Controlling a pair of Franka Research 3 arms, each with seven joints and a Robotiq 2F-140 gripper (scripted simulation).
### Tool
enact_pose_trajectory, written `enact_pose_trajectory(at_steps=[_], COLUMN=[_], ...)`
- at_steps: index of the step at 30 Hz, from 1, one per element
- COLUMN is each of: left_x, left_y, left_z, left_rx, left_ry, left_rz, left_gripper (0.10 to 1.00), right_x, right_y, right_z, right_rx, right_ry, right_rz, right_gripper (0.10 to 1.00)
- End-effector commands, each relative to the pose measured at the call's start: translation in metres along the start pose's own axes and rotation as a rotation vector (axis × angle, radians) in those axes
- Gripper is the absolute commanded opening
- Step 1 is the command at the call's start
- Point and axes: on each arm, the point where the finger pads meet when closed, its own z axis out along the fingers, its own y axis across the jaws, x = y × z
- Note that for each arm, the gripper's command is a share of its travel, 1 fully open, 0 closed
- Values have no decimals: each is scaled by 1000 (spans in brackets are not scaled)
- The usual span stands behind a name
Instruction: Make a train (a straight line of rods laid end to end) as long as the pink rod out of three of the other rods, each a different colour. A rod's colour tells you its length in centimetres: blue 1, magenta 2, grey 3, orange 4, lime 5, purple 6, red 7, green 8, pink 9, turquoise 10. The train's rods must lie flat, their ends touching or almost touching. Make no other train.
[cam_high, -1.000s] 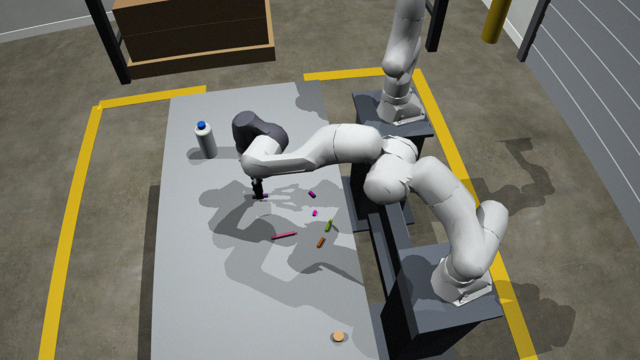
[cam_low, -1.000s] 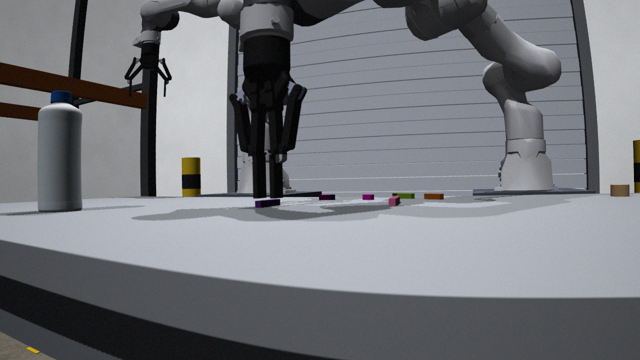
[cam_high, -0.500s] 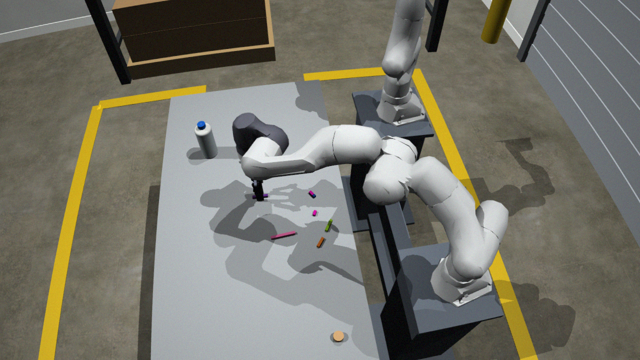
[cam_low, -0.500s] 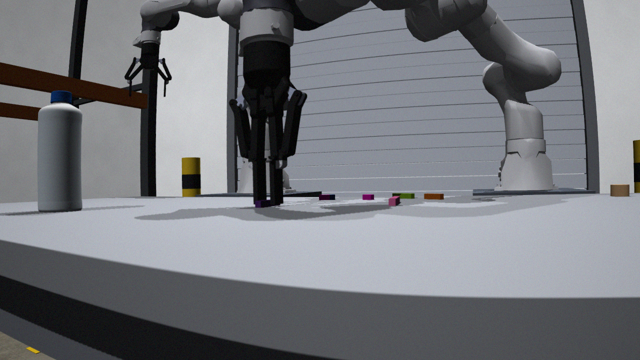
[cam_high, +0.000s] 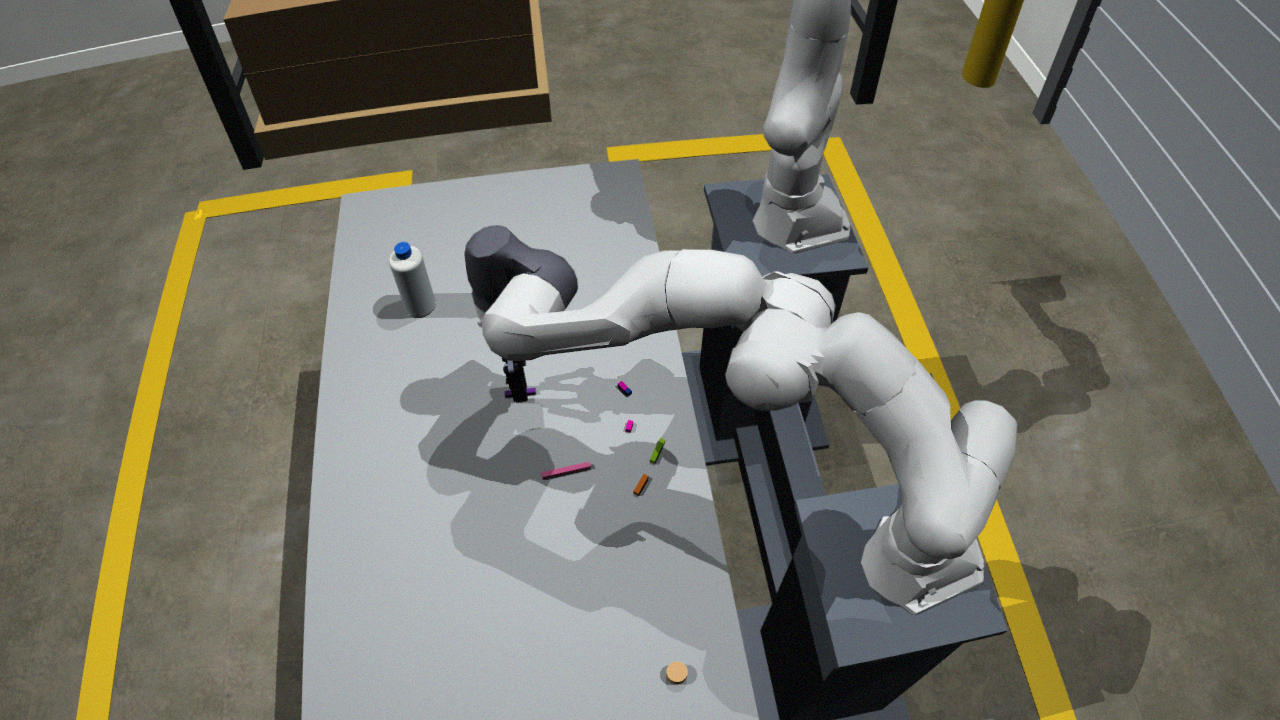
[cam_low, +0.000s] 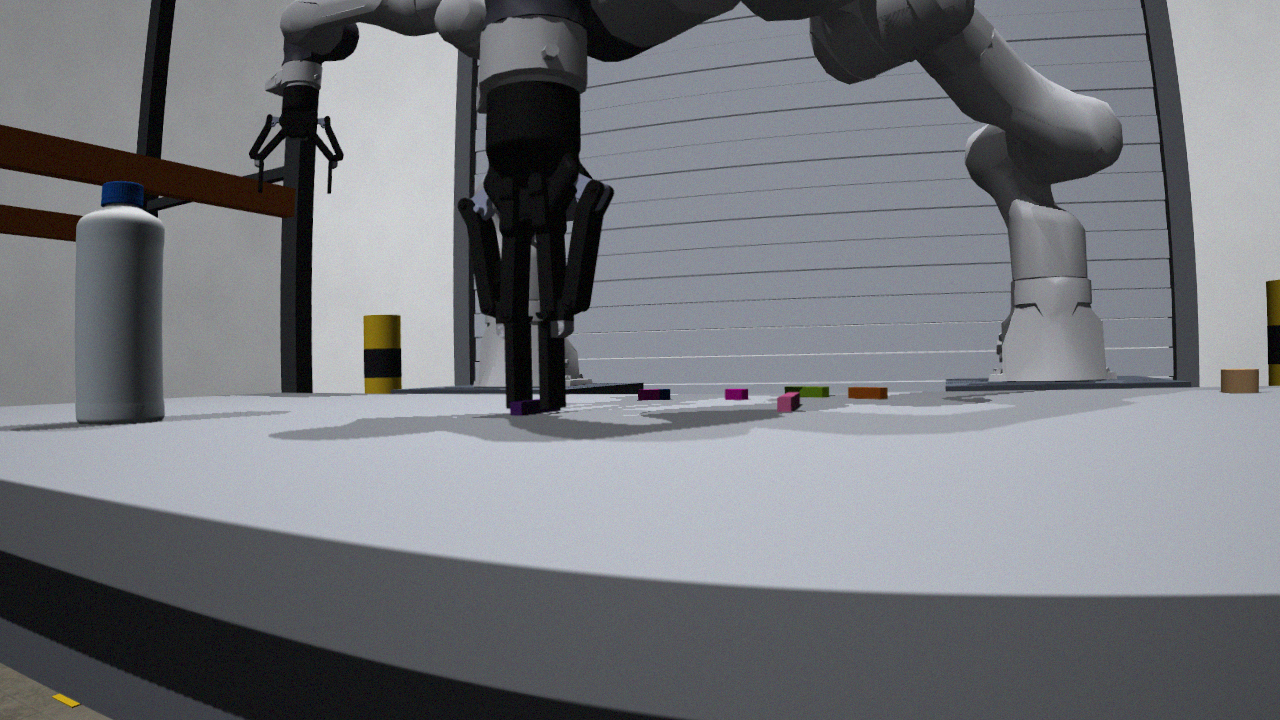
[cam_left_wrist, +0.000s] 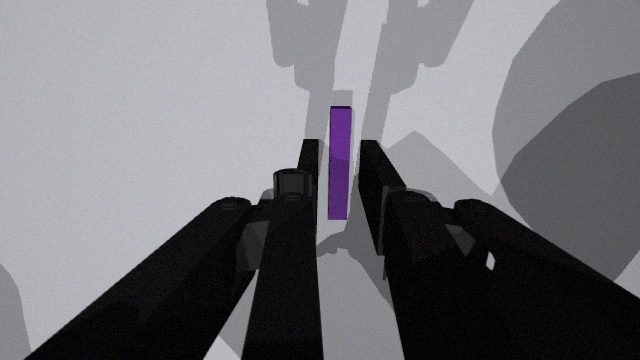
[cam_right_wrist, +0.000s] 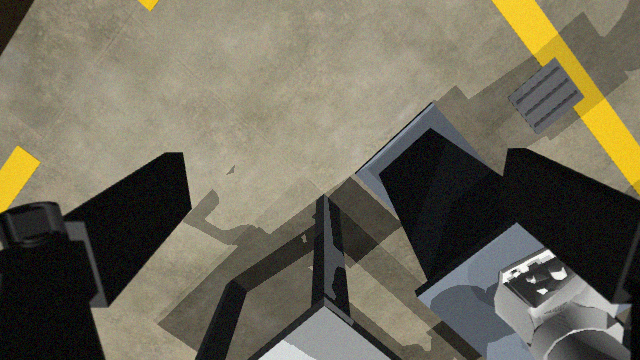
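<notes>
My left gripper (cam_high: 520, 398) (cam_low: 536, 407) (cam_left_wrist: 338, 164) is low, its fingers narrowly apart on both sides of the purple rod (cam_high: 531, 391) (cam_low: 520, 408) (cam_left_wrist: 339, 165), with gaps showing. The purple rod lies flat. The pink rod (cam_high: 566, 471) (cam_low: 787, 402), the orange rod (cam_high: 640, 484) (cam_low: 867, 393), the lime rod (cam_high: 657, 450) (cam_low: 812, 392) and a magenta rod (cam_high: 629, 426) (cam_low: 735, 394) lie apart. Another magenta rod (cam_high: 622, 385) touches or almost touches a blue rod (cam_high: 628, 392). My right gripper (cam_low: 295, 189) (cam_right_wrist: 344, 179) is wide open and empty, high up.
A white bottle (cam_high: 414, 284) (cam_low: 119, 313) with a blue cap stands beyond the purple rod, towards the far side of the table (cam_high: 384, 573). A tan round disc (cam_high: 676, 671) (cam_low: 1238, 380) lies at the opposite end. The arms cast shadows across the rods.
</notes>
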Motion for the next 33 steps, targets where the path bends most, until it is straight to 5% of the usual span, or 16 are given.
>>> enact_pose_trajectory(at_steps=[1, 20, 21, 33], left_x=[0, 0, 0, 0], left_y=[-1, -1, -1, -1], left_z=[1, 1, 1, 1], left_rx=[4, 4, 4, 4], left_ry=[0, 0, 0, 0], left_rz=[-3, -3, -3, -3], left_gripper=[231, 231, 124, 124], right_x=[-1, -1, -1, -1], right_y=[0, 0, 0, 0], right_z=[1, 1, 1, 1], right_rx=[-2, -2, -2, -2], right_ry=[-2, -2, -2, -2], right_rz=[6, 6, 6, 6], right_gripper=[1000, 1000, 1000, 1000])
